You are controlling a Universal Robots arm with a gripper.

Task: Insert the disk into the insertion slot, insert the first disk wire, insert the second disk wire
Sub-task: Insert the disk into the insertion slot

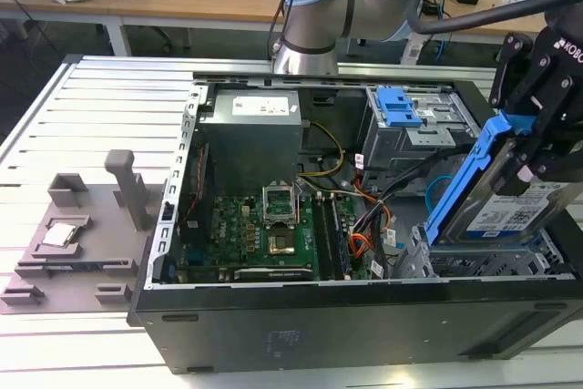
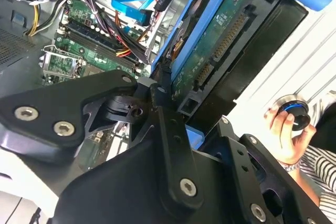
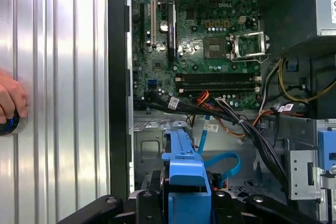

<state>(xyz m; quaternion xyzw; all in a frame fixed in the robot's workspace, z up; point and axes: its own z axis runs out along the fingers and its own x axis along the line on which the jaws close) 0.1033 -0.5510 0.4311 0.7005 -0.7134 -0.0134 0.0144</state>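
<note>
Tool clamped on the disk, fingers gripping the upper edge of its blue carrier. Your arm comes in from the far side of the case, bends across the top of the exterior view and drops its wrist over the case's end at the exterior view's right.

Disk hangs tilted, not flat. Its long axis runs steeply from low over the cage up to the tool, leaning toward the exterior view's right, with the white label face showing in the exterior view. In the second wrist view you see its other face, with the green board and connector row. In the first wrist view the blue carrier sits end-on between the fingers.

The disk's lower end is at the top of the insertion slot, the silver perforated cage, and is not seated. You cannot tell whether they touch.

Beyond that:
- a grey metal box with a blue tab deeper in the case
- the motherboard in the middle
- orange and blue cables beside the cage

The case rests on a slatted surface. A grey fixture lies right beside it, at the exterior view's left. A person's hand rests on a round knob.
</note>
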